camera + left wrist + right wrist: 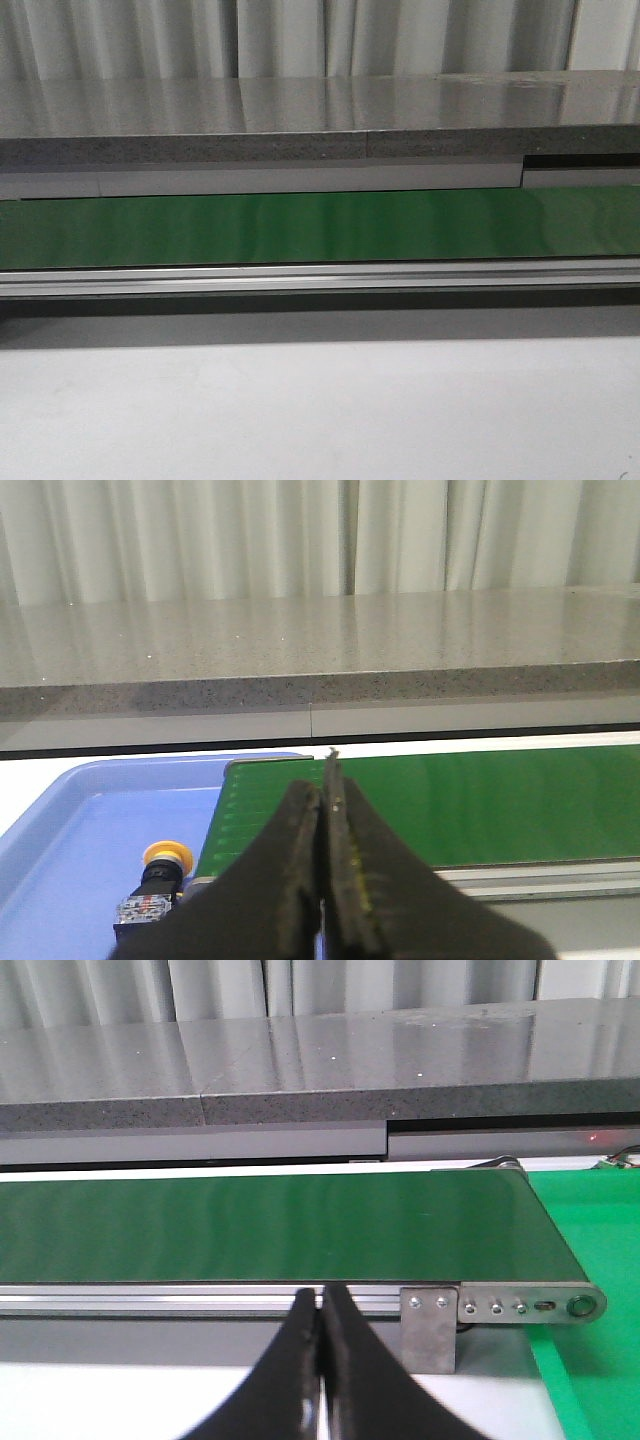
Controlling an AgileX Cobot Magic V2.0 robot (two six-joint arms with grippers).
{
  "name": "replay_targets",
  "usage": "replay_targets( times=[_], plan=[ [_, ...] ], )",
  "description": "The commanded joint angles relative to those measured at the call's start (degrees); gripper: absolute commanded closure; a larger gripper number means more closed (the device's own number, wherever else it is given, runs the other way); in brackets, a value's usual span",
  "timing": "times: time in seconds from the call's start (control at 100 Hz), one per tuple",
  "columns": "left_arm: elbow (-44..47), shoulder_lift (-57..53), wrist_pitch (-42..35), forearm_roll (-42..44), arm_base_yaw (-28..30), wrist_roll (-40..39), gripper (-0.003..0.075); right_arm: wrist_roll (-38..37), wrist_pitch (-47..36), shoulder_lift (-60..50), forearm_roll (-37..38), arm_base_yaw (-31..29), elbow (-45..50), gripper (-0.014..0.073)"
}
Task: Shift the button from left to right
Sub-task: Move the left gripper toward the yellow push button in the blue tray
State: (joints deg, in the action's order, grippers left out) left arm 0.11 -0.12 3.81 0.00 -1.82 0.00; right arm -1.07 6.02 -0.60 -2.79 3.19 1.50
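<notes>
The button [160, 873] has a round yellow-orange head and a black body. It lies in a blue tray [70, 820] beside the end of the green conveyor belt [480, 800], seen only in the left wrist view. My left gripper [322, 790] is shut and empty, above and beside the button, apart from it. My right gripper [320, 1300] is shut and empty, in front of the belt's metal rail [200, 1300]. Neither gripper nor the button shows in the front view.
The green belt [320, 225] runs across the front view, with an aluminium rail [320, 278] along its near side. A grey stone shelf [300, 130] stands behind it. A green mat [590, 1360] lies past the belt's right end, near a metal bracket [430, 1325].
</notes>
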Motion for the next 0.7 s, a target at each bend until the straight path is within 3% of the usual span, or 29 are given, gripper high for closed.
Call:
replay_targets(
  times=[0.0,0.69],
  plan=[
    [2.67,-1.74,-4.14,0.00,-0.39,-0.62,0.0741,0.08,-4.90,-1.11,0.76,0.13,-0.91,0.0660],
    [-0.11,-1.39,-4.14,-0.61,-0.39,-0.62,0.0741,0.08,-4.90,-1.11,0.76,0.13,-0.91,0.0660]
  ],
)
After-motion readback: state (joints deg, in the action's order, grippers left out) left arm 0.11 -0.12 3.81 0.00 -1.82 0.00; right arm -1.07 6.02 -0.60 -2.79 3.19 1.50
